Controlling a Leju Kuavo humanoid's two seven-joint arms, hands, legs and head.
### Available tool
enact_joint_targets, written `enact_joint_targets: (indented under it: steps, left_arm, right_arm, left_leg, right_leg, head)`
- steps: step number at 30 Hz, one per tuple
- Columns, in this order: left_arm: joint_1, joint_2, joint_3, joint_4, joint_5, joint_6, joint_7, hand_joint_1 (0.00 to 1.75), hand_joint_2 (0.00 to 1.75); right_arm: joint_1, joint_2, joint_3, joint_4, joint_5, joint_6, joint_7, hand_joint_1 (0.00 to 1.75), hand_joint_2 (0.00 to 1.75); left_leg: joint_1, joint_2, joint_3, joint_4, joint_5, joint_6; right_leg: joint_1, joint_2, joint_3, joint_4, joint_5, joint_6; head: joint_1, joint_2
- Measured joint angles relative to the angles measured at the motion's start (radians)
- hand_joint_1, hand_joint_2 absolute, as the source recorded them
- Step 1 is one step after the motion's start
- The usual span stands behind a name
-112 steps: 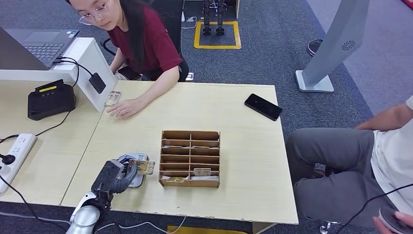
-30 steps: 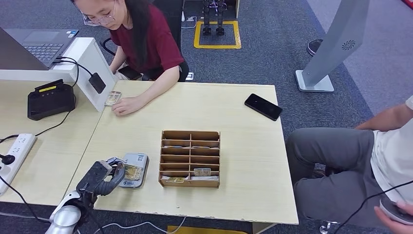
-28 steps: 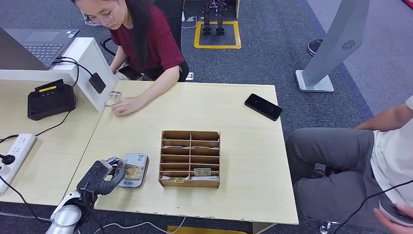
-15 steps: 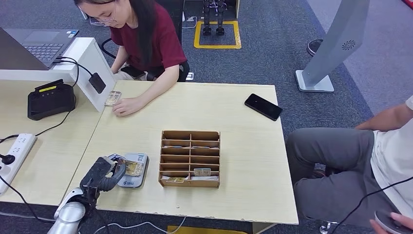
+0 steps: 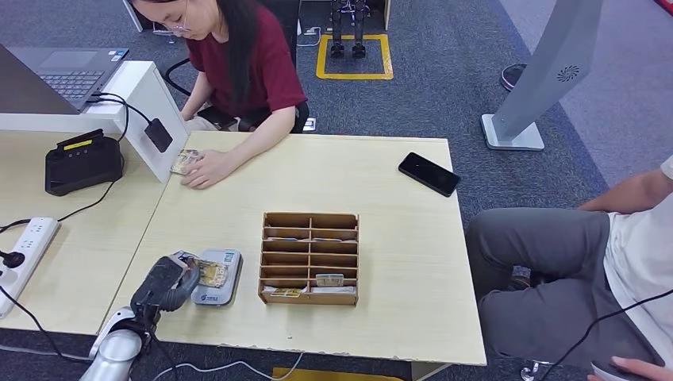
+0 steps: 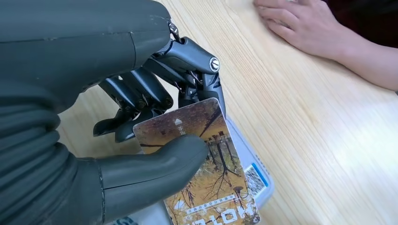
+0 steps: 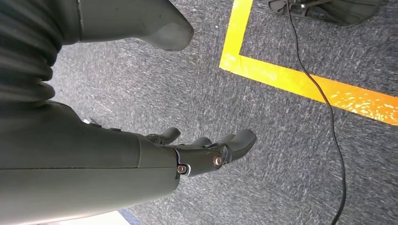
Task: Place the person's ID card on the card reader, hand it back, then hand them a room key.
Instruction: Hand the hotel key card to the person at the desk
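The table [image 5: 397, 238] is spanning the middle of the room, pale wood, with a second desk [image 5: 48, 262] butting against it on the left. A person in a red top [image 5: 246, 63] is sitting at the far side, one hand [image 5: 208, 169] resting flat on the tabletop just beside a small card [image 5: 184, 161] at the foot of a white stand [image 5: 147, 103]. A second person in grey trousers [image 5: 555, 270] is sitting to the right of the table.

A wooden organiser [image 5: 309, 258] with two columns of slots is standing near the middle of the table, toward the near edge; cards are lying in several of its slots. A black phone [image 5: 428, 174] is lying toward the far right corner. On the left desk, a black terminal [image 5: 82, 162] and a white power strip [image 5: 28, 250] are sitting well apart.

The card reader [image 5: 216, 278], a small grey pad, is lying just left of the organiser. The robot's left hand [image 5: 168, 282] is reaching in from the near left and is pinching the ID card [image 6: 206, 164] between its thumb and dark fingers [image 6: 141, 93]; the card, printed with yellow trees, is hanging tilted over the reader, and contact between the two cannot be judged.

The right hand [image 7: 206, 150] is hanging over grey carpet [image 7: 281, 140] with its fingers loosely apart, holding nothing, near a yellow floor line [image 7: 305, 84] and a black cable [image 7: 324, 117].
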Motion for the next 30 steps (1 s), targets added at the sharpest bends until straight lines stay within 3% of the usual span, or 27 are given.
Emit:
enact_joint_targets:
  steps: [7,18,26,30]
  left_arm:
    - [-0.018,-0.015,0.003,0.056,-0.287,0.195,0.028,1.75,1.75]
    - [-0.036,-0.039,0.003,0.118,-0.447,0.287,0.02,1.75,1.75]
    - [-0.035,-0.065,0.003,0.122,-0.463,0.285,0.003,1.75,1.75]
    - [-0.029,-0.078,0.003,0.11,-0.337,0.217,-0.051,1.75,1.75]
  right_arm:
    - [0.0,0.003,-0.002,0.0,0.014,-0.005,-0.005,0.0,1.75]
    - [-0.001,0.004,-0.009,-0.001,0.032,-0.012,-0.019,0.0,1.75]
    - [-0.001,0.004,-0.017,-0.001,0.033,-0.015,-0.019,0.0,1.75]
    - [-0.001,0.005,-0.025,-0.001,0.037,-0.018,-0.018,0.0,1.75]
  left_leg:
    - [0.0,0.0,0.0,0.0,0.0,0.0]
    - [0.0,0.0,0.003,0.0,0.0,0.0]
    - [0.0,-0.001,0.004,0.0,0.0,0.0]
    - [0.0,-0.002,0.005,0.0,0.0,0.0]
  right_leg:
    - [0.0,0.0,0.001,0.0,0.0,0.0]
    - [0.0,-0.001,0.004,0.0,0.0,0.0]
    - [0.0,-0.002,0.005,0.0,0.0,0.0]
    - [0.0,-0.003,0.006,0.0,0.0,0.0]
  head:
    - [0.0,0.0]
    - [0.0,0.0]
    - [0.0,0.0]
    - [0.0,0.0]
